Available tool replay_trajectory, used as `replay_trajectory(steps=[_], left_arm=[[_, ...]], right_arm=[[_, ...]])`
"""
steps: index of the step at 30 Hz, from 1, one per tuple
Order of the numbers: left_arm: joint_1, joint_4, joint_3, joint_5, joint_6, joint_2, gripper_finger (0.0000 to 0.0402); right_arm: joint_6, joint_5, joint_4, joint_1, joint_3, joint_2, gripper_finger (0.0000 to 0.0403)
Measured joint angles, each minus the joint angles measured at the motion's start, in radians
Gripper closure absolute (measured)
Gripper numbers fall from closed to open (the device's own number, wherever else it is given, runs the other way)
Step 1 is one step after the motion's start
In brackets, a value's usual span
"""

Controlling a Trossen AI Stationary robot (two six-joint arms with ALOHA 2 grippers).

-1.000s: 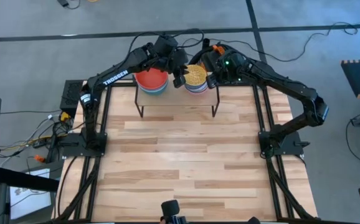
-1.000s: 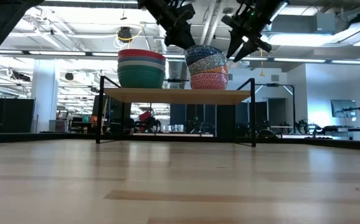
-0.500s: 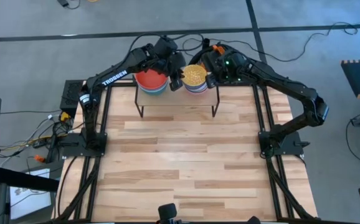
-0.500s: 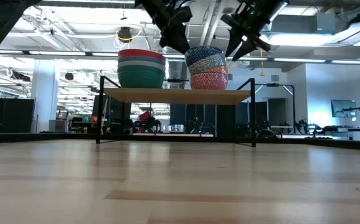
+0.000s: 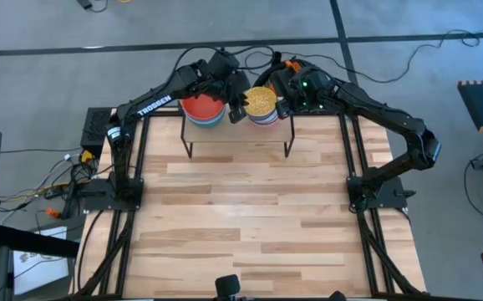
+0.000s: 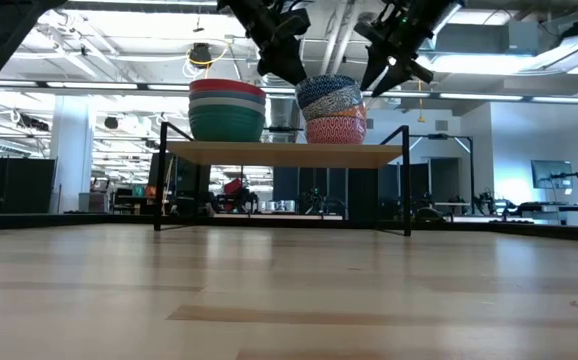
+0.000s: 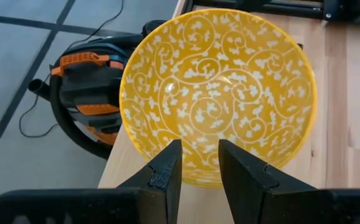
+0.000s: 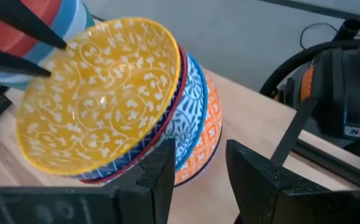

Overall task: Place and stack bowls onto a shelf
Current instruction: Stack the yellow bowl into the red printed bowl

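The shelf (image 6: 279, 153) stands at the table's far edge and carries two stacks. The left stack (image 6: 227, 110) has a red bowl (image 5: 202, 107) on top and a green one at the bottom. The right stack (image 6: 331, 108) has the yellow-patterned bowl (image 7: 217, 93) lying tilted on the blue-patterned and pink-patterned bowls. My left gripper (image 6: 287, 68) is open between the stacks, at the yellow bowl's rim. My right gripper (image 6: 381, 72) hovers open above the shelf's right end, beside that stack. My left gripper has its fingertips (image 8: 55, 43) at the yellow bowl's rim (image 7: 198, 182) on the side facing the red-topped stack, slanting down from the left. The rim runs across the gap between the fingers. Whether they touch it, I cannot tell.
A black and orange machine (image 7: 86, 93) with cables sits on the floor beyond the table's far edge. The wide wooden tabletop (image 5: 241, 217) lies bare in front of the shelf. The arms' black frames (image 5: 112, 192) run along both table sides.
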Motion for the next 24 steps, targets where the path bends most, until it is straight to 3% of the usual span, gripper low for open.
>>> replay_trajectory(steps=[12,24], left_arm=[[-0.007,-0.013,-0.015,-0.006,0.0,0.004,0.031],[-0.007,0.03,-0.015,-0.009,0.014,0.004,0.031]], right_arm=[[0.026,-0.001,-0.054,0.021,0.0,0.058,0.0235],[0.045,0.016,-0.03,0.019,0.0,-0.038,0.0235]])
